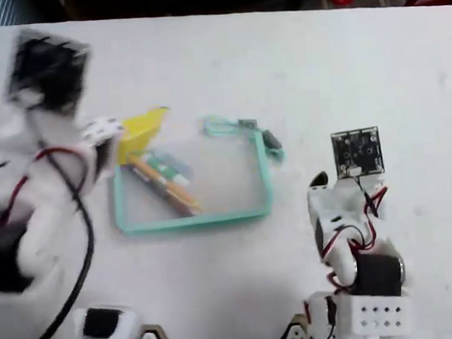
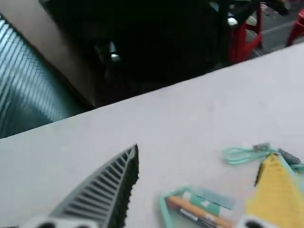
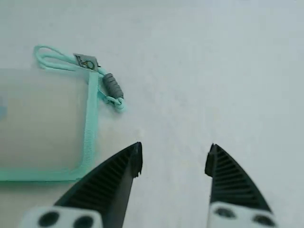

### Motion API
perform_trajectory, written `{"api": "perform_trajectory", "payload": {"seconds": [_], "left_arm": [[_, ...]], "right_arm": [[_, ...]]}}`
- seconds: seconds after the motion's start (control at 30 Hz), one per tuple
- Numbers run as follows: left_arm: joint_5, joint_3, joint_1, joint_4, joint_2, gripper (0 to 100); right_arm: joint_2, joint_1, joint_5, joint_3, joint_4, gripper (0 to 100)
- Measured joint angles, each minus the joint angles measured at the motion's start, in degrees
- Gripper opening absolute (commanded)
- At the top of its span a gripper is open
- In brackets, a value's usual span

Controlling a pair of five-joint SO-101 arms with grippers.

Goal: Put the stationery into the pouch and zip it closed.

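A clear pouch with a mint-green border (image 1: 262,184) (image 3: 89,135) lies flat mid-table. Its grey zipper pull (image 1: 271,140) (image 3: 113,87) and cord loop (image 1: 219,126) (image 2: 240,154) (image 3: 50,58) sit at its far right corner. Pens, an orange pencil and a green-white stick (image 1: 165,181) (image 2: 199,207) lie within the pouch's left end. My left gripper (image 1: 136,137) (image 2: 203,153), with one black and one yellow finger (image 2: 278,190), hovers open over that end. My right gripper (image 1: 318,182) (image 3: 175,148) stands open on the bare table just right of the pouch, holding nothing.
The white table (image 1: 296,64) stretches wide behind and to the right of the pouch. Its far edge (image 2: 156,90) meets a dark room with red chair legs (image 2: 242,38). Both arm bases (image 1: 367,307) stand at the near edge.
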Motion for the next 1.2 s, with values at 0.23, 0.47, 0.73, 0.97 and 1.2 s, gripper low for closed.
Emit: {"api": "perform_trajectory", "payload": {"seconds": [0.23, 0.47, 0.73, 0.97, 1.2], "left_arm": [[0.0, 0.0, -6.59, 6.95, -12.13, 7], [0.35, 4.48, -6.95, 8.26, -28.04, 2], [0.35, 25.85, -6.95, -2.29, -52.04, 2], [0.35, 38.77, -6.95, -5.1, -63.56, 2], [0.35, 48.88, -7.03, -7.47, -63.65, 2]], "right_arm": [[-1.14, -7.12, 0.62, -17.67, 14.51, 20.5], [-1.58, -8.62, 0.62, -29.71, 23.56, 20.5], [-3.08, -9.14, 0.62, -35.69, 28.22, 20.5], [-19.25, -10.2, 0.62, -36.22, 28.31, 20.5], [-25.76, -10.81, 0.62, -36.04, 29.1, 20.7]]}}
